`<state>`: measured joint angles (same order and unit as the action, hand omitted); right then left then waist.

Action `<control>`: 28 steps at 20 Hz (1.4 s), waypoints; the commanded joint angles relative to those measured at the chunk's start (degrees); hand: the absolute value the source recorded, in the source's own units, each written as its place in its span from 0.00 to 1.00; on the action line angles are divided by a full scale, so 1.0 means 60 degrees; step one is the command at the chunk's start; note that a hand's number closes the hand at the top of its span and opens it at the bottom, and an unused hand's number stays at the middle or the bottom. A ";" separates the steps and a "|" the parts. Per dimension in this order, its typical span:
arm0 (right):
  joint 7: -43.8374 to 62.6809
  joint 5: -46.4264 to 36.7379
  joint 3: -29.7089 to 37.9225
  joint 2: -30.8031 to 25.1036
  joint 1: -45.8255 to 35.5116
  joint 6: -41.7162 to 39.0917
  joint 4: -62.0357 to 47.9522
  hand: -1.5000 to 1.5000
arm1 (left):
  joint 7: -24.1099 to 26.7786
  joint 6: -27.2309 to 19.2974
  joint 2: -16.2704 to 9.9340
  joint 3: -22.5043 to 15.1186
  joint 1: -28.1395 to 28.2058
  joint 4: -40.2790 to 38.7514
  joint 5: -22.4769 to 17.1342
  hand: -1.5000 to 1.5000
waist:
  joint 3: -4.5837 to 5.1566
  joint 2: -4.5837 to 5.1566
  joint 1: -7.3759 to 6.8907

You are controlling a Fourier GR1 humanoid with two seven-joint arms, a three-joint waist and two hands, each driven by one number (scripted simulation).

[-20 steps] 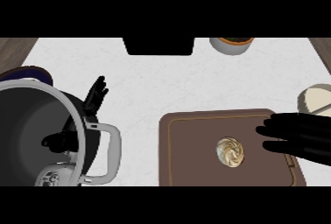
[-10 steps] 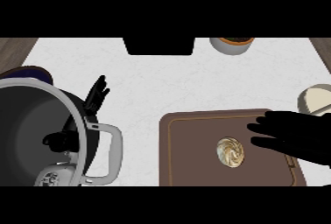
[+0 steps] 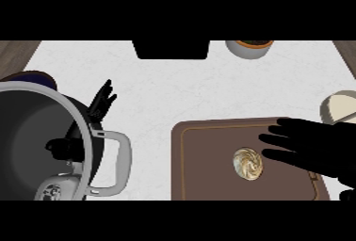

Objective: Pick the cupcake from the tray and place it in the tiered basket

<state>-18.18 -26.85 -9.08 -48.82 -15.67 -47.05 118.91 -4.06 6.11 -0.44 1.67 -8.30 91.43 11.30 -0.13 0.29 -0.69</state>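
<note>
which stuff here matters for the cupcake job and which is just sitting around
Part of the job:
- cupcake
- brown tray under it
- right hand, open over the tray beside the cupcake
- tiered basket, at the left

Just lying about:
- cup at the top edge
- pale round object at the right edge
- left hand, resting open by the basket

Brown tray (image 3: 208, 179), cream-swirled cupcake (image 3: 248, 164)

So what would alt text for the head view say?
A black right robot hand, fingers spread, hovers over a brown tray beside a swirled cupcake. The left robot hand rests, fingers up, beside a large grey tiered basket on the white counter.
</note>
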 commanded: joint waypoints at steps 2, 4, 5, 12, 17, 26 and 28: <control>-0.2087 -0.1533 -0.0861 -0.0170 0.0276 0.1316 -0.0735 0.00 | 0.0379 -0.1863 0.0070 -0.0392 -0.0132 -0.0486 0.0003 0.50 | 0.0004 0.0009 0.0063; -0.2168 -0.1805 -0.1047 -0.0076 0.0167 0.1744 -0.1294 0.00 | 0.0206 -0.1768 0.0070 -0.0332 0.0176 -0.0069 0.0056 0.50 | 0.0010 -0.0010 -0.0020; -0.1933 -0.2137 -0.1251 0.0254 0.0202 0.2085 -0.1619 0.00 | 0.0198 -0.1476 0.0070 -0.0021 -0.0122 -0.0327 0.0016 0.50 | 0.0015 -0.0011 0.0013; -0.1722 -0.2583 -0.1495 0.0729 -0.0404 0.2212 -0.2713 0.00 | -0.0021 -0.2178 0.0070 -0.0769 0.0292 0.0299 -0.0010 0.50 | 0.0023 -0.0041 -0.0017; -0.2537 -0.2755 -0.1490 0.0569 -0.0122 0.2349 -0.3486 0.00 | -0.0145 -0.2357 0.0071 -0.0727 -0.0382 -0.0193 -0.0038 0.50 | 0.0022 -0.0036 0.0099; -0.2631 -0.3118 -0.2090 0.1431 -0.0375 0.2299 -0.3642 0.00 | 0.0511 -0.2205 0.0072 -0.0624 0.0179 -0.0294 0.0043 0.50 | 0.0029 -0.0046 0.0103; -0.3138 -0.3525 -0.2169 0.1164 0.0145 0.3098 -0.3958 0.00 | 0.1049 -0.2336 0.0072 -0.0386 0.0071 -0.1182 0.0113 0.50 | 0.0028 -0.0028 0.0156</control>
<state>-34.47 -46.31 -21.08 -42.23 -16.03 -28.29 95.63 -7.59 -0.14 -0.27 -0.60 -7.92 90.09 11.57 0.03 0.06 -0.10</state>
